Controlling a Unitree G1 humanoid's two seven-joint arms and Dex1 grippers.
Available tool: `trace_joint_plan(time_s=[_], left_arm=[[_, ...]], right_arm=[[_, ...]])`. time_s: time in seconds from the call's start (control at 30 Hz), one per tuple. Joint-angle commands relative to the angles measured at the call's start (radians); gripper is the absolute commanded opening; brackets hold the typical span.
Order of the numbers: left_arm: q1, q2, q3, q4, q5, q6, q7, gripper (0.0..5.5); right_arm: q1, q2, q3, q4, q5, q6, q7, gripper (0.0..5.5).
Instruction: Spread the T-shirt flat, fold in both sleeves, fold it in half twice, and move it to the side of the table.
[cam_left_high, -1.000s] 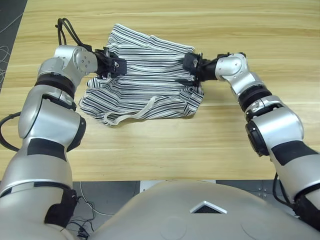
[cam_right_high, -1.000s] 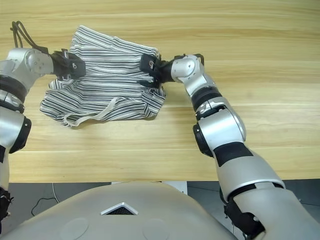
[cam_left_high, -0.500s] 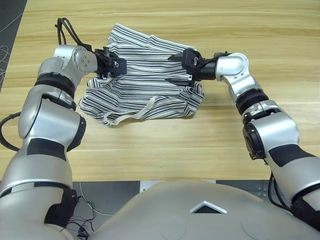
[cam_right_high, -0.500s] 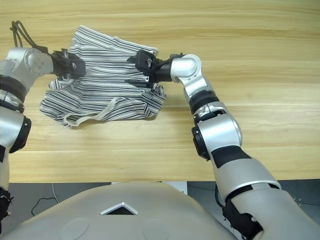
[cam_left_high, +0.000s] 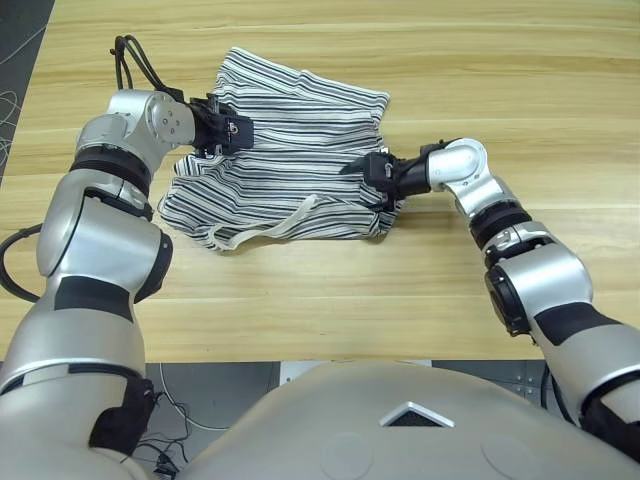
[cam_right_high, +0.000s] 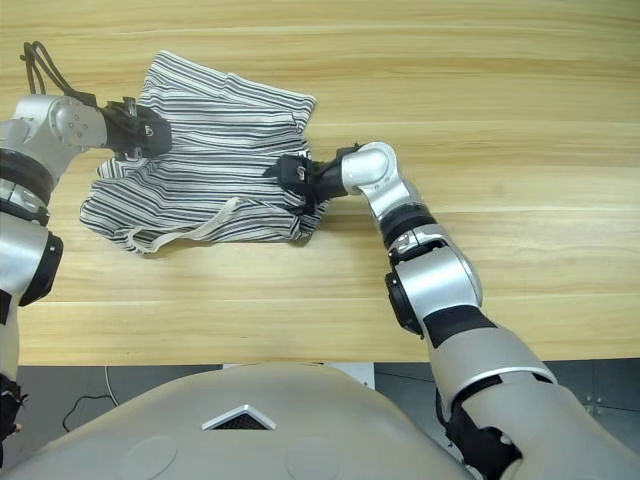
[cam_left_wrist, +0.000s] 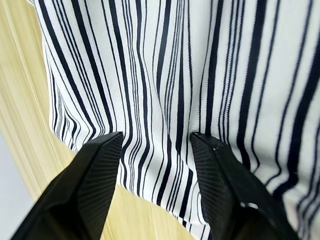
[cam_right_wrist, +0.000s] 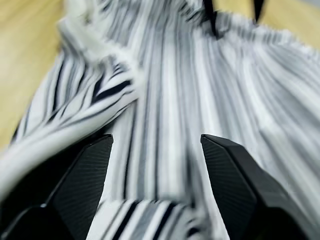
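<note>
Right gripper (cam_left_high: 372, 172) low at the near right edge of the rumpled striped T-shirt (cam_left_high: 285, 160), fingers parted over cloth; shirt lies left of centre on the wooden table (cam_left_high: 520, 70); farther back, left gripper (cam_left_high: 236, 132) at its left edge, fingers likewise parted.

right end effector (cam_left_high: 368, 172) | slid toward robot | along T-shirt (cam_left_high: 290, 150) edge

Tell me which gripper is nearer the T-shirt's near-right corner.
Right. The right gripper is at the T-shirt's right edge, just beyond that corner; the left gripper is across at its left edge.
</note>
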Motion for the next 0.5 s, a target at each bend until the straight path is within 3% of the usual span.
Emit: trace_joint_plan(time_s=[0.03, 0.23, 0.5], left_arm=[[0.075, -0.052, -0.017, 0.027, 0.032, -0.008, -0.052, 2.52], [0.078, -0.053, -0.012, 0.027, 0.036, -0.006, -0.053, 2.52], [0.079, -0.053, -0.008, 0.026, 0.034, -0.009, -0.061, 2.52]], right_arm=[[0.036, -0.03, 0.016, -0.043, 0.001, 0.008, 0.062, 3.25], [0.116, -0.047, -0.014, -0.224, 0.14, 0.11, 0.246, 3.25], [0.28, -0.154, 0.039, -0.55, 0.236, 0.321, 0.431, 3.25]])
